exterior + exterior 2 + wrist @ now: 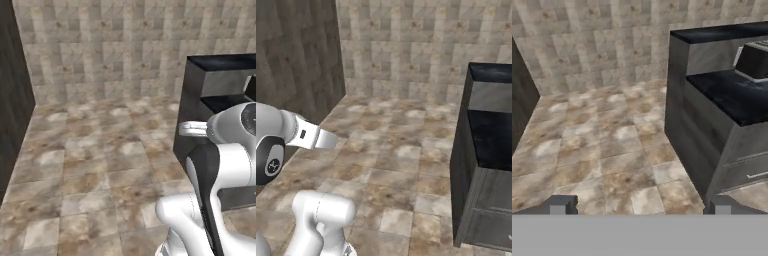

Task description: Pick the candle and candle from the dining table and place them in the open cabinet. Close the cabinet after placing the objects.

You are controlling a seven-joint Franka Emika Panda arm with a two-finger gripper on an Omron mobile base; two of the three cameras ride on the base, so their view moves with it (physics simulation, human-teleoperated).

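In the hand view the gripper (639, 205) stands spread wide, its fingertips (560, 204) far apart with nothing between them, above tiled floor (602, 145). Beyond, to the right, stands a grey unit with a glossy black top (732, 95), backed by the tiled wall (602, 45). No candle can be made out here.

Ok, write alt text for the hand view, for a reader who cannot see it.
An open gripper hangs over a mottled brown tiled floor, its two dark fingertips set wide apart. To the right stands a grey counter unit with a glossy black top; a tiled wall runs behind.
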